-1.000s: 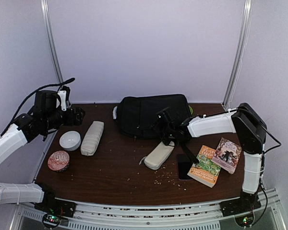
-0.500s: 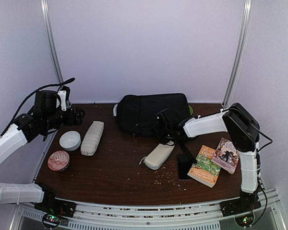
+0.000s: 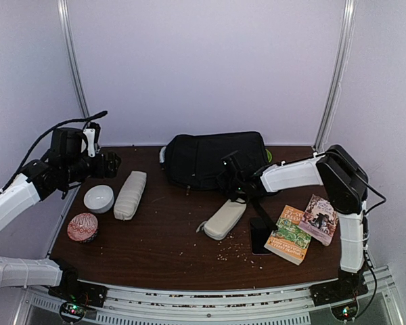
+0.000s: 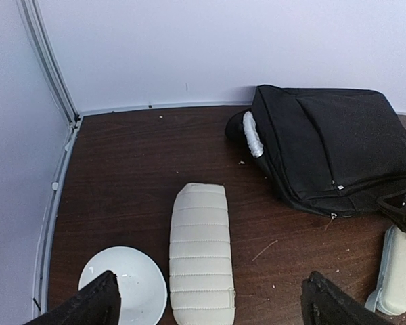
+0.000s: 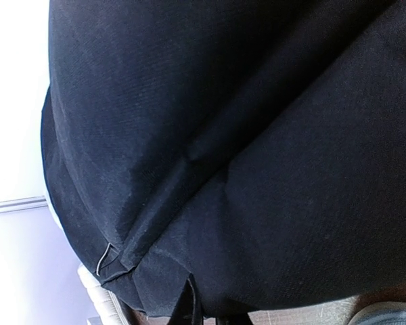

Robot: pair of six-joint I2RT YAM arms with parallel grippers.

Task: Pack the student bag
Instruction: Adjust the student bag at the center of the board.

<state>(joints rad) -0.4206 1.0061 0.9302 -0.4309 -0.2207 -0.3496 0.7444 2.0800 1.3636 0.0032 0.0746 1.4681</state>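
Note:
The student bag (image 3: 213, 159) is a large black backpack lying flat at the back middle of the table; the left wrist view shows it (image 4: 338, 145) with its grey handle (image 4: 252, 134). My right gripper (image 3: 224, 181) is pressed against the bag's near edge. In the right wrist view black fabric (image 5: 243, 135) fills the frame and a fold of it is pinched at the shut right gripper (image 5: 193, 308). My left gripper (image 3: 111, 162) hangs open above the table's left side. In its own view the left gripper (image 4: 213, 301) straddles a beige pouch (image 4: 199, 254) from above without touching it.
Left of the bag lie the beige pouch (image 3: 130, 194), a white bowl (image 3: 99, 198) and a round red-patterned tin (image 3: 82, 227). A second beige pouch (image 3: 224, 219), a black phone (image 3: 260, 235) and two books (image 3: 289, 233) (image 3: 320, 218) sit under and beside the right arm. Crumbs dot the tabletop.
The right gripper has closed at the bag's near edge after shifting slightly left. The left arm has stayed where it was, still open.

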